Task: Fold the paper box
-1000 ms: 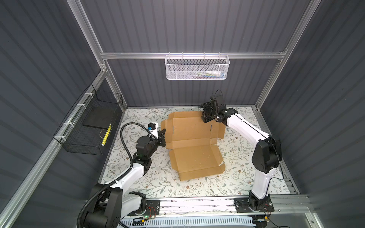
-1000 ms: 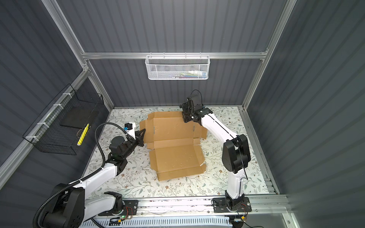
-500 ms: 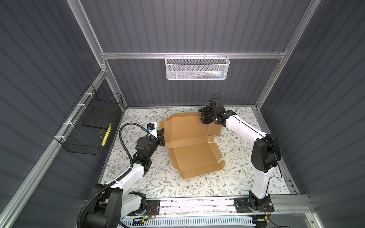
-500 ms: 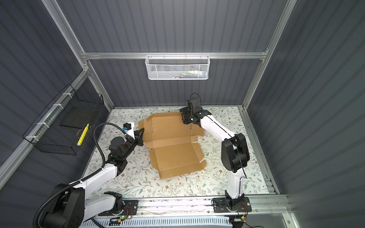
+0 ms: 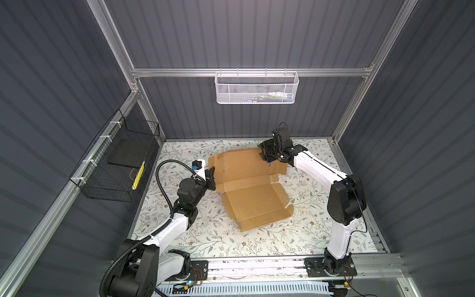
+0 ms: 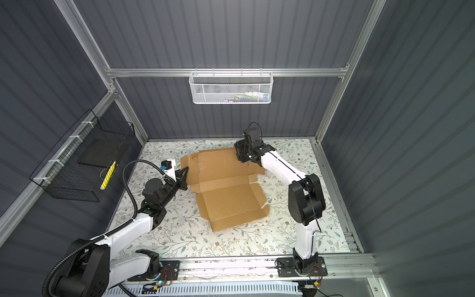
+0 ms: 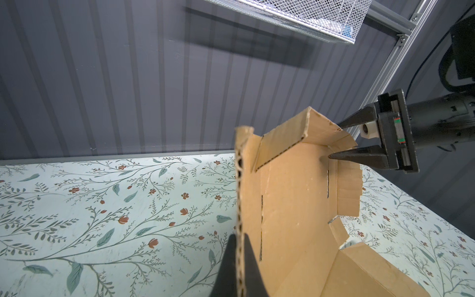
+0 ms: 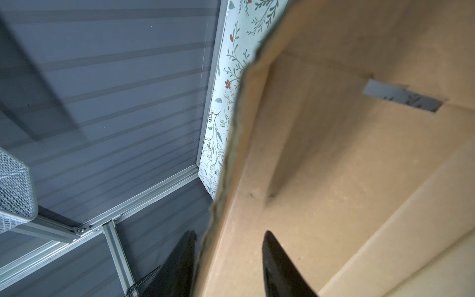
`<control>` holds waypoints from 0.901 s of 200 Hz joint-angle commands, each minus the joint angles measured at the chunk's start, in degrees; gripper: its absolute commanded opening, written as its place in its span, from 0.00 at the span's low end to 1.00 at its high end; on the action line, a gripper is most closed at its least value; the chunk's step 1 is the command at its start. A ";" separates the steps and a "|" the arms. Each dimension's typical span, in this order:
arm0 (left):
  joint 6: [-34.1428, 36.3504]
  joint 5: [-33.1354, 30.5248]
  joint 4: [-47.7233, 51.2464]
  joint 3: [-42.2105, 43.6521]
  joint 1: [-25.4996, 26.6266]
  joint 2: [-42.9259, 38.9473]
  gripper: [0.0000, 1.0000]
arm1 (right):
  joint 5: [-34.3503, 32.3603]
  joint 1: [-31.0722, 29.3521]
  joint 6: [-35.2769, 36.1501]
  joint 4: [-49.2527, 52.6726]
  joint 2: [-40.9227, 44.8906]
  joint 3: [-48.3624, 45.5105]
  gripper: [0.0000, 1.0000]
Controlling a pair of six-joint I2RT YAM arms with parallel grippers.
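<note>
the paper box was found on the bench, one edge pinched by the left gripper, a raised flap straddled by the unclosed right gripper; light, stiff board was judged best held at flap edges.

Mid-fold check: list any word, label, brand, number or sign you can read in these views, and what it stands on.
No text can be read in any view.
On the paper box: none, plain brown cardboard on the faces that show.
On the packets in the white mesh basket: coloured print, too small and blurred to read.
On the yellow stick in the black wire basket: any marking is too small to read.
</note>
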State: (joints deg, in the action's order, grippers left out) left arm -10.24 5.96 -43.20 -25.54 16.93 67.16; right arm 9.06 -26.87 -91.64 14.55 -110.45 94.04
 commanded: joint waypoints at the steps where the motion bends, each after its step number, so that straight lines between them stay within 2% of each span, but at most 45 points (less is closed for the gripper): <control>1: -1.51 -0.16 -3.65 -0.39 0.64 -1.11 0.00 | 0.61 -0.57 -0.60 -0.53 0.78 -0.61 0.41; 101: -1.91 -0.46 -1.80 0.10 0.99 -2.55 0.00 | 1.14 -0.84 -1.19 -3.20 -0.59 -0.96 0.20; 180: -2.66 -0.59 -0.64 1.19 1.00 -3.14 0.00 | 1.57 -0.85 -2.64 -8.50 -0.33 -3.84 0.13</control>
State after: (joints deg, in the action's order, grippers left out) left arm -11.84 5.91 -43.13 -24.91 17.54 65.87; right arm 10.02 -27.27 -93.30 8.36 -110.45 91.66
